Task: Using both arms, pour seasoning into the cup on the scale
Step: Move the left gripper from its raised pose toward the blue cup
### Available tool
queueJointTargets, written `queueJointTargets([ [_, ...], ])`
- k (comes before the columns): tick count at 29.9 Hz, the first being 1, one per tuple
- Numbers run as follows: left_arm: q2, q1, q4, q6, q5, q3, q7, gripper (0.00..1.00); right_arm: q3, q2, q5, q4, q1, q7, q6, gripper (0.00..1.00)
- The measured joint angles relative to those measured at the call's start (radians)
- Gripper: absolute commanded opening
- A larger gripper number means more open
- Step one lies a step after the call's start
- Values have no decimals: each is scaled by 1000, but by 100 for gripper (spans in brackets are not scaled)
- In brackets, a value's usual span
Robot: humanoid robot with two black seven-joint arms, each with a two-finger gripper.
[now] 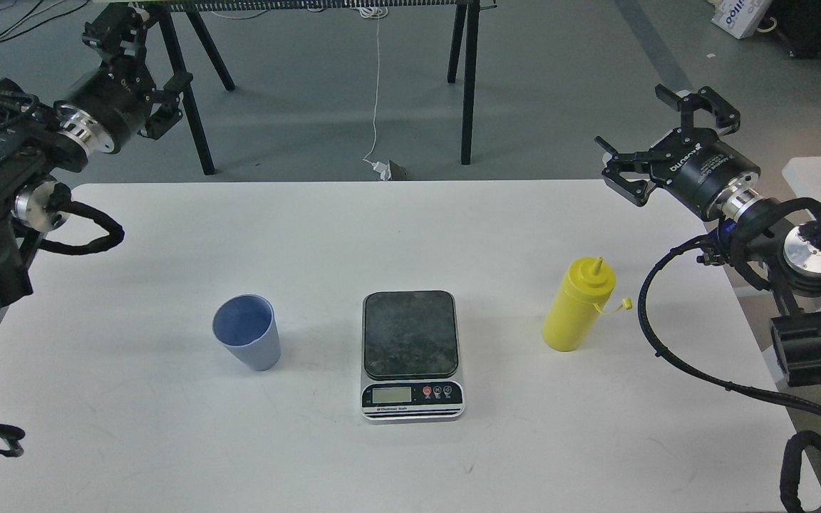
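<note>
Scale (412, 356) labelled "Electronic Scale"; both end effectors (125, 68) (667, 135) spread wide, empty.

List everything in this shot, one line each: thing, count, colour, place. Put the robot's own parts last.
table: one, white, fills the middle and foreground.
scale: one, silver body with dark plate, centre of the table, nothing on it.
cup: one, light blue, upright, left of the scale, apart from it.
seasoning bottle: one, yellow, upright, right of the scale, tethered cap hanging off its nozzle.
trestle legs: several, black, on the grey floor behind the table.
cable: one, white, running down to a plug on the floor.
box: one, white with blue print, top right corner.
left pincer: one, black, raised at upper left, holding nothing.
right pincer: one, black, open, raised at upper right.
</note>
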Motion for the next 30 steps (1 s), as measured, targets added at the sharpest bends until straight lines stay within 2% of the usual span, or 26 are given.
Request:
queueJointTargets([
  [7,6,-13,8,0,-7,-24,0,100,-2,12,0,-13,-3,0,0,99],
  [15,0,-16,74,1,-44,-84,0,100,-5,20,0,-13,-1,0,0,99],
  [18,50,-71,71,0,6,-66,0,100,-1,20,2,-6,3,0,3,99],
  [21,149,-181,61,1,201,25,0,100,1,20,4,-5,3,0,17,99],
  [23,187,-279,22,0,371,98,0,100,-1,20,4,-3,-1,0,50,99],
  [26,252,-406,-120,0,665,178,0,100,-7,20,5,-3,-10,0,106,99],
  [30,376,-495,-486,0,1087,203,-1,100,-10,19,5,-4,-21,0,137,99],
])
